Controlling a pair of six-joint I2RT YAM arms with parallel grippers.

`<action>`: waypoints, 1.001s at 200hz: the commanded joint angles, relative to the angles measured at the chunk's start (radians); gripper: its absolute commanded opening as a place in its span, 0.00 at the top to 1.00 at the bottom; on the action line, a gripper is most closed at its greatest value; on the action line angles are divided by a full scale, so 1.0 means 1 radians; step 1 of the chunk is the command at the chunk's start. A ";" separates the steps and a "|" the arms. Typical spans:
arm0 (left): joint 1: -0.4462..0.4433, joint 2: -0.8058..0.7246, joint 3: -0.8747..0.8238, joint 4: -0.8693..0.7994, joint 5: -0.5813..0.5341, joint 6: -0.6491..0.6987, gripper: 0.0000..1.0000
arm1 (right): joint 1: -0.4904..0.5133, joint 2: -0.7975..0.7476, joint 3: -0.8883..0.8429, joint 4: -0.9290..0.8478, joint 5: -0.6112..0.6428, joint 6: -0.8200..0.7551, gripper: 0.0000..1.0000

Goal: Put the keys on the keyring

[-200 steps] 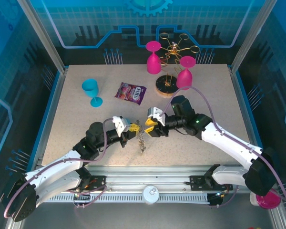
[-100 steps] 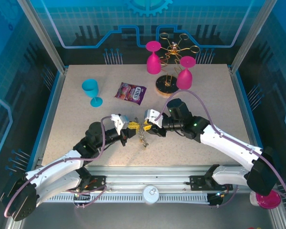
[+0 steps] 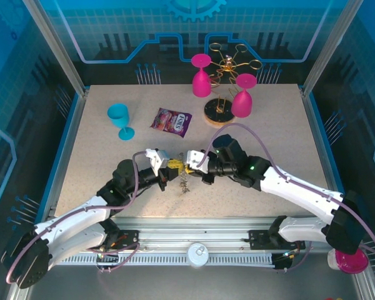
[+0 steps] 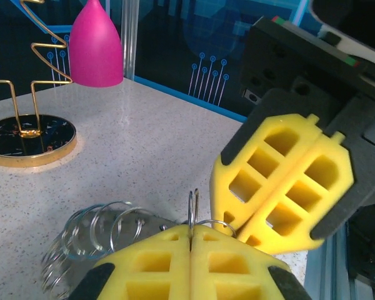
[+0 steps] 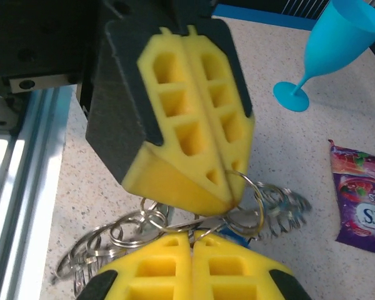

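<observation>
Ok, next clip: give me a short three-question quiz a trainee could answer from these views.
1. True or false: the blue goblet stands upright.
2. What lies between the blue goblet and the wire rack's round base? A a candy packet; B a sponge; C a spoon.
3. Fill in: the left gripper is ___ on a thin metal ring.
Key: 1 true; 2 A; 3 shut.

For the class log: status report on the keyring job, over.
Left gripper, right gripper shut on keyring bunch. Candy packet well clear.
</observation>
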 commanded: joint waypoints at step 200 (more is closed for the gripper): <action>0.005 0.042 -0.034 0.246 0.220 0.024 1.00 | -0.238 0.079 0.061 0.033 -0.605 0.223 0.78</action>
